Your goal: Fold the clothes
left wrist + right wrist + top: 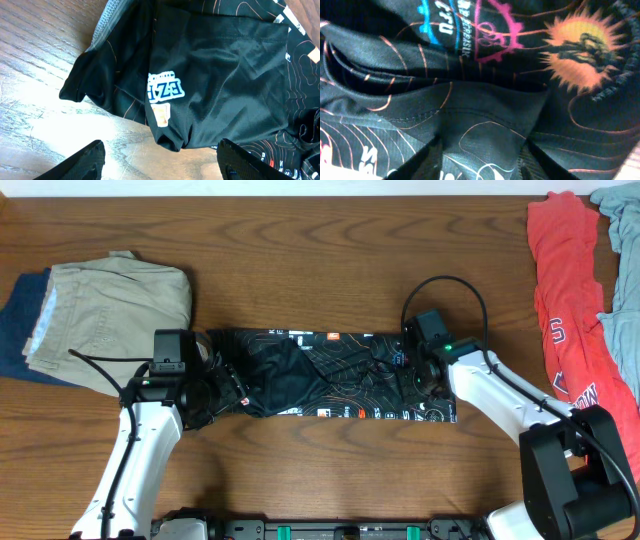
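Observation:
The black jersey (pixel 330 375) with thin orange contour lines lies as a long crumpled strip across the middle of the table. My left gripper (pixel 207 393) is at its left end. In the left wrist view its fingers (pixel 160 165) are open over bare wood, just short of a bunched fold of the jersey (pixel 220 75). My right gripper (pixel 412 370) is down on the jersey's right end. In the right wrist view its fingers (pixel 480 160) are apart and straddle a raised fold of the jersey (pixel 485 110).
Folded khaki shorts (pixel 110 305) lie on a dark blue garment (pixel 18 320) at the left edge. A red shirt (pixel 565 300) and a pale blue-grey garment (pixel 622 280) lie at the far right. The wooden table (pixel 300 240) extends behind the jersey.

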Robot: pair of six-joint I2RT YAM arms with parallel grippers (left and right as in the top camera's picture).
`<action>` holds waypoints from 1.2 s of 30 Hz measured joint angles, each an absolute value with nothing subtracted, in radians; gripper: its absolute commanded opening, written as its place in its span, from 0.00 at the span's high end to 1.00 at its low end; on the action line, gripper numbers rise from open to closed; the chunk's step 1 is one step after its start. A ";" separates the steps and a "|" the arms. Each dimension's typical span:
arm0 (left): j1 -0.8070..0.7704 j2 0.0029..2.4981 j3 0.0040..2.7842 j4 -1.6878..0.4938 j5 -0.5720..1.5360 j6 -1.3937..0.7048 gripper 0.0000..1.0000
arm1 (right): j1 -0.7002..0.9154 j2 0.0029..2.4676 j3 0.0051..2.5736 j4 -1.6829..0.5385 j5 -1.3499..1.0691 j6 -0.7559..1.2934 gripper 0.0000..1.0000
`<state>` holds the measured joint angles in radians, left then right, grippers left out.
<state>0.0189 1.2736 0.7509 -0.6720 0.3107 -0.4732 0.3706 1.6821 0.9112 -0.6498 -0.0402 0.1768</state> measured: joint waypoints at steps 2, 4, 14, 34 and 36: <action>0.019 1.274 0.751 -0.673 0.311 -0.474 0.27 | 0.371 1.682 0.900 -0.641 -0.049 0.175 0.94; 0.019 1.274 0.751 -0.673 0.311 -0.473 0.27 | 0.371 1.682 0.897 -0.641 -0.063 0.178 0.96; 0.019 1.274 0.751 -0.673 0.311 -0.473 0.27 | 0.373 1.682 0.896 -0.697 -0.426 -0.013 0.75; 0.019 1.274 0.751 -0.673 0.311 -0.473 0.27 | 0.373 1.569 1.029 -0.607 -0.280 0.078 0.61; 0.019 1.274 0.750 -0.673 0.311 -0.473 0.27 | 0.373 1.550 1.043 -0.563 -0.223 0.114 0.61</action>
<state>0.0189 1.2736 0.7502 -0.6735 0.3107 -0.4732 0.3725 1.5501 1.0428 -0.5629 -0.2230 0.1143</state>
